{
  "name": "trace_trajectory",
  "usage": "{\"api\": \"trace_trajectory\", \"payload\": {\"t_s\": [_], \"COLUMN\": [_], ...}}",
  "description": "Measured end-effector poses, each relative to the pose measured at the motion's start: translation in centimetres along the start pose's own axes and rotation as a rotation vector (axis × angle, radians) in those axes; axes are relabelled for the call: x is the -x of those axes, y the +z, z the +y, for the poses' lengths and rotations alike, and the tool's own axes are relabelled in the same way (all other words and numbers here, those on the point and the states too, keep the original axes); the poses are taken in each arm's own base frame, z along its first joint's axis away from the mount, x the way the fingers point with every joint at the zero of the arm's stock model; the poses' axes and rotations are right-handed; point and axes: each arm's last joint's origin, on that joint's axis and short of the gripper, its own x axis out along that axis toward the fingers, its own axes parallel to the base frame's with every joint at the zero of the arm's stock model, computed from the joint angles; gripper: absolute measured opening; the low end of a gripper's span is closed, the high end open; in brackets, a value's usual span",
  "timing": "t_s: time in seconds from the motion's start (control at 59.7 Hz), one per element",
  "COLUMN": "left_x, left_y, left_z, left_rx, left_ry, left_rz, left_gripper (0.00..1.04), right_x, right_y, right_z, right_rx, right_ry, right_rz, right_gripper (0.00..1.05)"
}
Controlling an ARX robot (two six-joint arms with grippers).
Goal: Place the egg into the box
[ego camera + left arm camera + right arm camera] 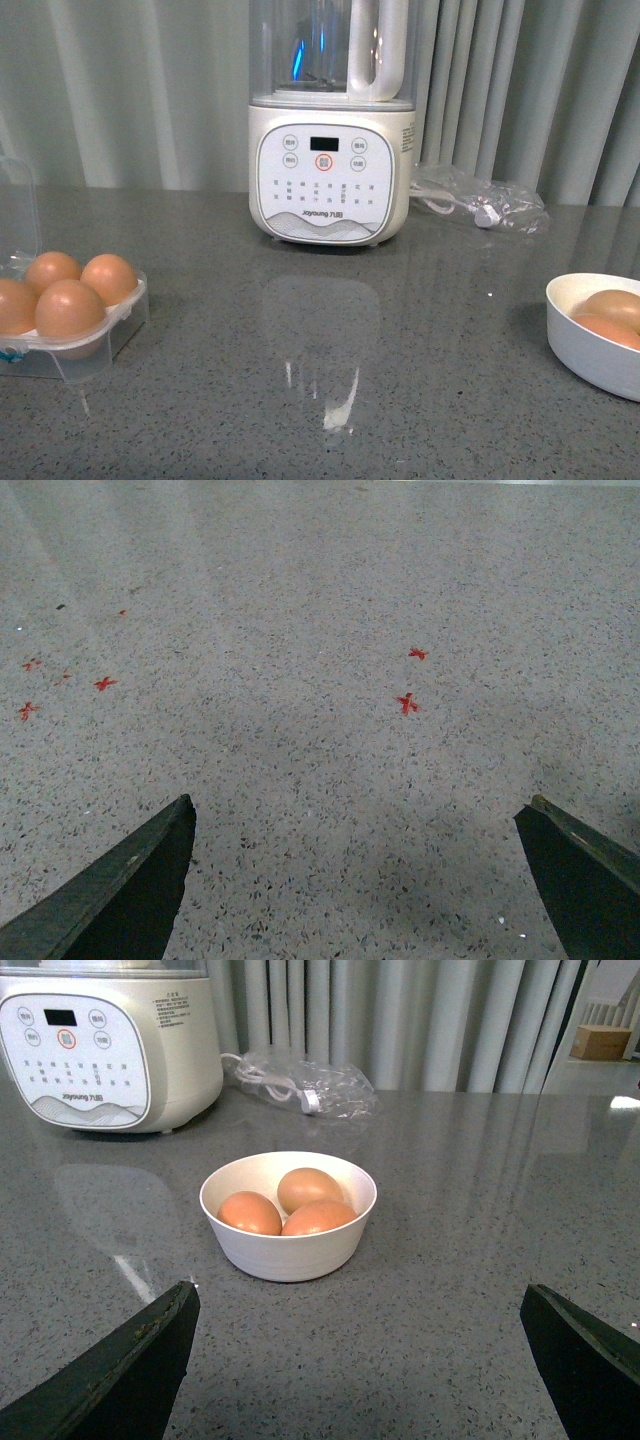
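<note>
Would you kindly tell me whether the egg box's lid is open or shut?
Open: the clear lid stands upright behind the box, and the eggs in it sit uncovered.

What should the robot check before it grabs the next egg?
1. Some eggs in the bowl: ok, three.
2. The right fingers open and empty: ok.
3. The bowl ahead of the right fingers: ok.
4. The lid of the box up: ok.
5. Room in the box: cannot tell, its left side is cut off.
6. The left fingers empty: ok, open over the table.
</note>
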Motion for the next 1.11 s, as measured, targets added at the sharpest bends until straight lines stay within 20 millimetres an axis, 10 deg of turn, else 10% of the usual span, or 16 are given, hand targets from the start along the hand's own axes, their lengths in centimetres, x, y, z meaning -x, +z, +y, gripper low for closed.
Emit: {"api": "trace_trajectory", "payload": {"t_s": [0.72, 1.105], "left_x": [3.9, 4.9], "left_y": [1.1, 0.9], "left_z": [-8.7, -9.1], "left_rx": [0.038, -0.052], "left_ry": [-0.441, -0.458], "left_rz": [0.059, 0.072], "left_gripper": [0.98, 0.98], "right_x": [0.0, 0.0], "right_y": [0.0, 0.0], "right_z": [0.0, 0.0], "right_rx": [0.000, 0.000], "right_ry": [0.000, 0.000], "right_rz": [0.000, 0.000], "right_gripper": [0.98, 0.98]}}
